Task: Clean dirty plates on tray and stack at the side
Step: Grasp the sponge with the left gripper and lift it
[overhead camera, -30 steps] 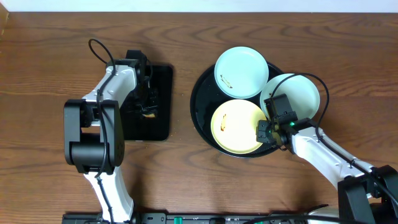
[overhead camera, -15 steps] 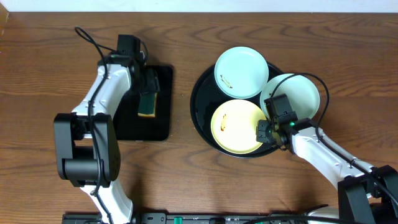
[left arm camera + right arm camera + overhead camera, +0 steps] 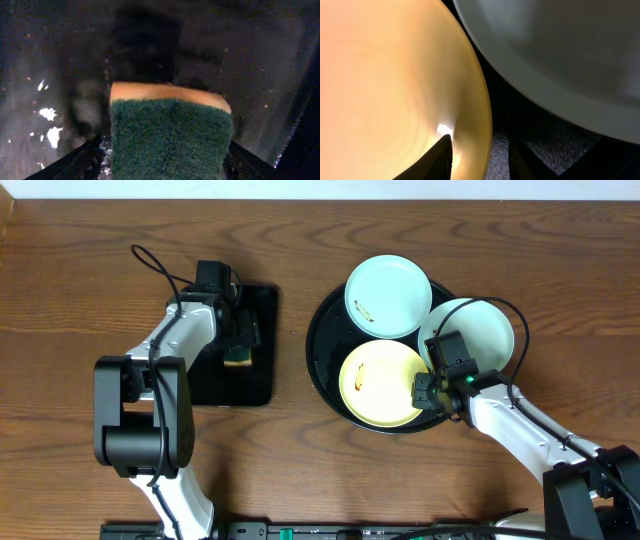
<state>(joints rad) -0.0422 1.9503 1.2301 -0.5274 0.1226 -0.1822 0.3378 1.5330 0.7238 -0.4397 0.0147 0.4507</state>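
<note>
The round black tray (image 3: pixel 317 350) holds three plates. A mint plate (image 3: pixel 388 295) with a small brown smudge lies at the back. A second mint plate (image 3: pixel 478 330) lies at the right, and the yellow plate (image 3: pixel 378 383), also smudged, at the front. My right gripper (image 3: pixel 425 392) is partly open around the yellow plate's right rim (image 3: pixel 480 115), with one finger inside and one outside (image 3: pixel 480 162). My left gripper (image 3: pixel 238 340) is open over a green and yellow sponge (image 3: pixel 170 135) on the rectangular black tray (image 3: pixel 255 385).
The rectangular black tray's wet glossy floor (image 3: pixel 60 75) fills the left wrist view. Brown wooden table (image 3: pixel 80 280) surrounds both trays. The second mint plate's rim (image 3: pixel 555 60) lies close beside the yellow plate.
My left arm has shifted over the rectangular tray, and the sponge under its gripper is now partly hidden from above. My right arm and the plates have not moved.
</note>
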